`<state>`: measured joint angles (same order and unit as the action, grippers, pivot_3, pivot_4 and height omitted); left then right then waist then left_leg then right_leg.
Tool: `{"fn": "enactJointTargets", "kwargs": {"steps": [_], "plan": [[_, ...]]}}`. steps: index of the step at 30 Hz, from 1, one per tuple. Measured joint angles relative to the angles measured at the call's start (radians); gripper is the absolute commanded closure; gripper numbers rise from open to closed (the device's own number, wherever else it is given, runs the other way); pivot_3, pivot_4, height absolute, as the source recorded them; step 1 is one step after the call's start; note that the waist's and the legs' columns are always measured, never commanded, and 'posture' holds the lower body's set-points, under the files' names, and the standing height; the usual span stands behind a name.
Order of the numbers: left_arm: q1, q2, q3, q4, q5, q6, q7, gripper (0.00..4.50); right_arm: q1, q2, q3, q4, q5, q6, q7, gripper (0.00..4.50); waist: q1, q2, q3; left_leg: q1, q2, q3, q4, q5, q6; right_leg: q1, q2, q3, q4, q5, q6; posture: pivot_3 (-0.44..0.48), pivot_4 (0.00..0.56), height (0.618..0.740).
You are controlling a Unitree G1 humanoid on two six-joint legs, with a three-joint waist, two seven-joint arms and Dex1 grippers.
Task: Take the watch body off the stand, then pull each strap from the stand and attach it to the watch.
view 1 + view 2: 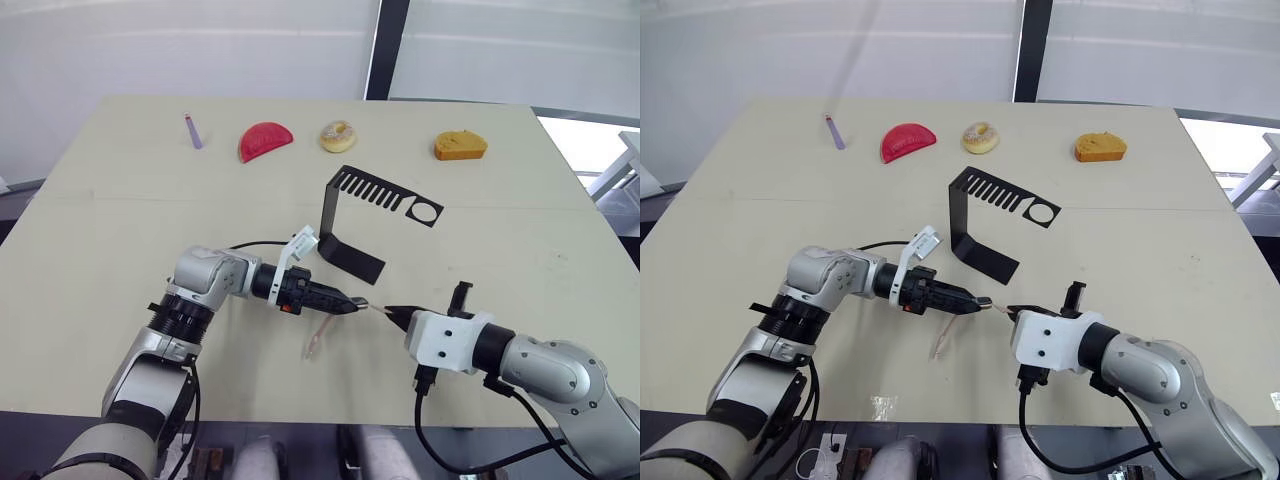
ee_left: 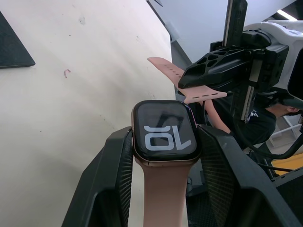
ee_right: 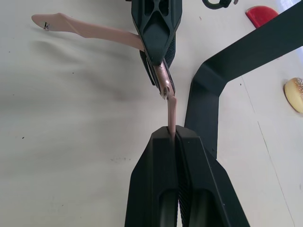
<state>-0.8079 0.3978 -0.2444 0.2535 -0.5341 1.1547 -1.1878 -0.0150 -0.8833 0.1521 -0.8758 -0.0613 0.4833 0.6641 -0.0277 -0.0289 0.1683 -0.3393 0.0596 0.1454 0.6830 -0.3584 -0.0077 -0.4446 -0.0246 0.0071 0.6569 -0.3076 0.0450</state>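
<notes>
Pale beige flat surface (image 1: 120, 250): carries everything listed.

Black bent sheet-metal stand (image 1: 350, 215): sits upright near the middle of the surface, flat base toward the robot, slotted top arm with round hole reaching away to the robot's right. No strap or watch is on it.

Left claw (image 1: 352, 303): reaches from the robot's left toward the centre, above the surface in front of the stand's base. Its two black fingers (image 2: 111, 175) are clamped on opposite sides of the small square black watch body (image 2: 164, 131).

Right claw (image 1: 392, 313): faces the left claw tip to tip, from the robot's right. Its fingers (image 3: 191, 179) are pressed nearly together, pinching the end of the second pale pink strap (image 3: 171, 112).

Red half-round piece (image 1: 265, 140), tan wedge-shaped piece (image 1: 460, 146), small glazed ring doughnut (image 1: 338, 135): in a row along the far edge, well apart from the claws.

First pale pink strap (image 1: 318, 338): already joined to the watch body, hanging from it down toward the surface; its long axis slants toward the robot.

Second strap: long axis runs from the right claw toward the watch body, its free end just beside the case edge; whether it touches cannot be told.

Watch body: dark screen with white digits faces the left wrist camera, rose-gold rim visible.

Small purple stick (image 1: 193, 131): far left corner area.
</notes>
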Motion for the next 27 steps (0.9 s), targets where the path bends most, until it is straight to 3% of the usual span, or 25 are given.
{"fn": "enactJointTargets", "kwargs": {"steps": [27], "plan": [[0.0, -0.024, 0.031, 0.0, -0.01, 0.001, 0.028, 2.91, -0.011, 0.001, -0.001, 0.011, -0.001, 0.003, 0.009, 4.5, 0.0, 0.0, 0.0, 0.0, 0.0, 0.0, 0.0, 0.0, 0.0, 0.0, 0.0, 0.0, 0.001, 0.0, 0.0, 0.0, 0.15, 0.737]]}}
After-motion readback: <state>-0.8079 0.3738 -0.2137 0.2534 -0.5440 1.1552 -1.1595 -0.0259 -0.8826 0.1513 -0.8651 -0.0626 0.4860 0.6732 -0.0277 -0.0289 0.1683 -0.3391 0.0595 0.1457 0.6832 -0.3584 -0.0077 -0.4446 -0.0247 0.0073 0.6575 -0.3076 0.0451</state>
